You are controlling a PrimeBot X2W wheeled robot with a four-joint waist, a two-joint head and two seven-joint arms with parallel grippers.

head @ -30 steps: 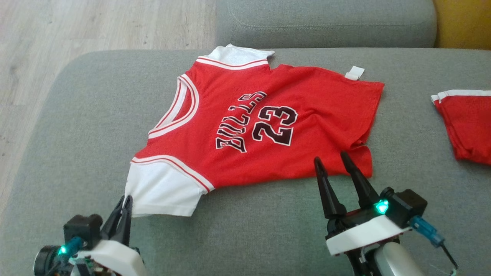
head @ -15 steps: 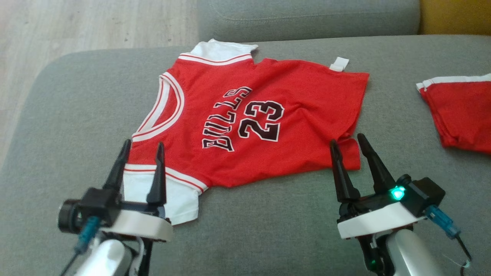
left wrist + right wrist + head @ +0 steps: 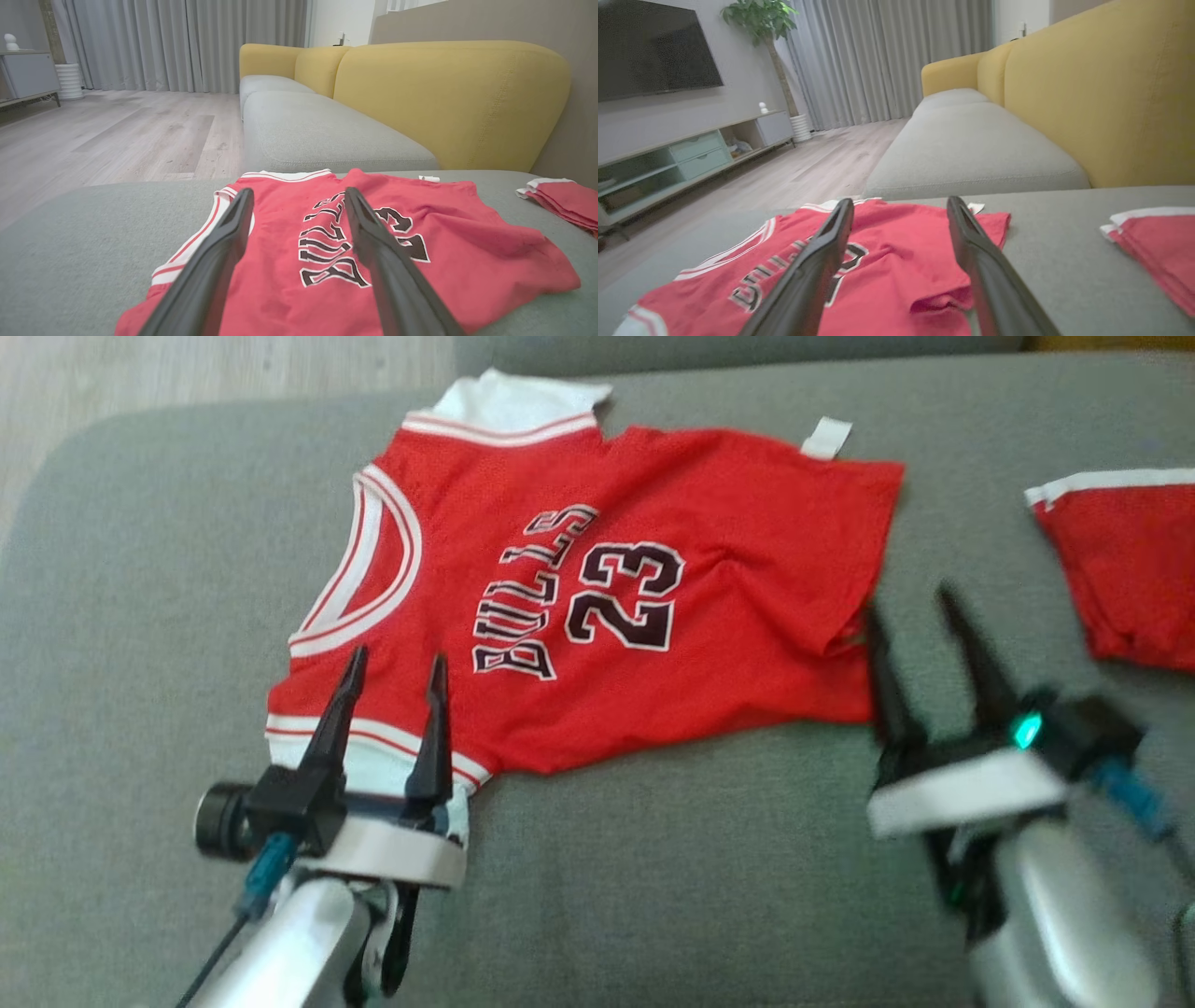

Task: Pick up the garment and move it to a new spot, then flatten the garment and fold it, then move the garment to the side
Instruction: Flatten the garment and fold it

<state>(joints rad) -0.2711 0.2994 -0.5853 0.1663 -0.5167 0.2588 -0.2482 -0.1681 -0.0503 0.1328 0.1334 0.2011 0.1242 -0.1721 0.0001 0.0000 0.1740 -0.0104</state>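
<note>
Where it lies spread face-up on the grey woven seat cushion (image 3: 140,616), the jersey (image 3: 607,588) is a thin red mesh with white banded trim at neck and armholes, white sleeve panels, black lettering and a "23". Its far-right hem carries a small white tag (image 3: 826,437), and its near-right corner is rumpled into a fold.

Right of the jersey, well apart, a second red garment (image 3: 1120,569) with a white edge lies folded. Beyond the jersey run another grey seat, a yellow backrest (image 3: 448,102) and pale wooden floor (image 3: 117,135).

Over the jersey's near-left sleeve the left gripper (image 3: 397,658) hangs with its fingers spread and nothing between them. By the rumpled corner the right gripper (image 3: 910,605), blurred in the head view, also stands spread and empty.

A second ago the left fingers were pinched shut on that white sleeve's corner; now they have let go. The right gripper was spread then too. The head camera has tilted since.
</note>
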